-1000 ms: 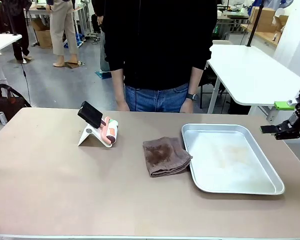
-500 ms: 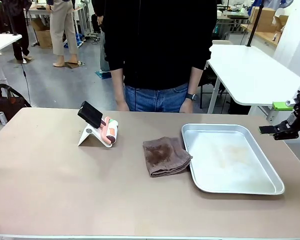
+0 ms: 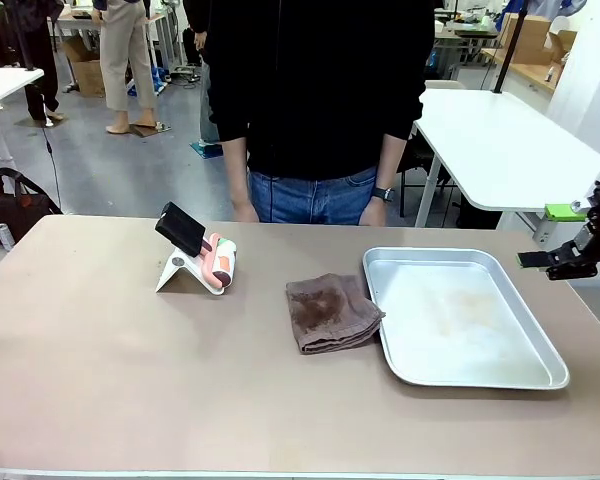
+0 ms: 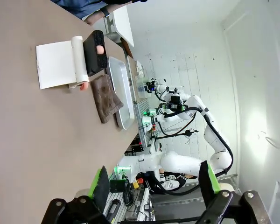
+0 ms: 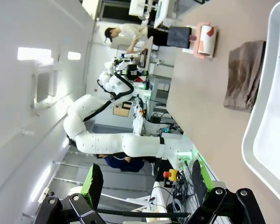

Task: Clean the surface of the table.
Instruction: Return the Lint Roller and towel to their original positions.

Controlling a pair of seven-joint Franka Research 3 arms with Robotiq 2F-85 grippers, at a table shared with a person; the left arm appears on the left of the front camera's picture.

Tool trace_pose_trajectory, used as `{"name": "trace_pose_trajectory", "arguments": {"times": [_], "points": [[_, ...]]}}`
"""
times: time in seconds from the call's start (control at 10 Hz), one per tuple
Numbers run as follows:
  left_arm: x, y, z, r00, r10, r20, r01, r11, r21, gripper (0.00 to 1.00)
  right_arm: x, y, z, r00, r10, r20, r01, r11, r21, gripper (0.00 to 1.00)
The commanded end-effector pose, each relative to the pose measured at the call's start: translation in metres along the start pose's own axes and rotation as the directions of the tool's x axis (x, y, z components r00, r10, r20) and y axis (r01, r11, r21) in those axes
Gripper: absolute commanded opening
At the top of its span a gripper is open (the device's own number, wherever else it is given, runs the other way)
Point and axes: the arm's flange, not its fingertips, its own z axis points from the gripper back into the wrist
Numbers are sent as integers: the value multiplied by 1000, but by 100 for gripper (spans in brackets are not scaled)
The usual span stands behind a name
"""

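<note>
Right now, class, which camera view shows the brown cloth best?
The front view: the brown cloth lies folded in full beside the tray. Both wrist views show it sideways.

Near table point(image 3: 130, 390) half lies free; cloth point(image 3: 330, 312) and tray point(image 3: 460, 315) block mid-right.

On the wide brownish-tan matte table point(image 3: 130, 380), a folded brown cloth point(image 3: 331, 312) lies near the middle, its right edge just beside the left rim of a shiny rectangular metal tray point(image 3: 550, 350), which sits on the right half. Left of the cloth, well apart and nearer the far edge, a white sheet-roll cleaner with a pink handle point(image 3: 197, 255) rests tilted. A person in a black top point(image 3: 315, 90) stands behind the far edge, centred. The right gripper point(image 3: 552, 260) hangs off the table's right side, level with the tray's far end.
</note>
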Motion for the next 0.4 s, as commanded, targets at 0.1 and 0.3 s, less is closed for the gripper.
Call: {"name": "trace_pose_trajectory", "arguments": {"times": [0.1,0.3], "points": [[-1,-4,-4,1000,6,23,-6,1000,-5,100,0,2,-2,1000,5,-4,-5,1000,4,100],[-1,-4,-4,1000,6,23,-6,1000,-5,100,0,2,-2,1000,5,-4,-5,1000,4,100]]}}
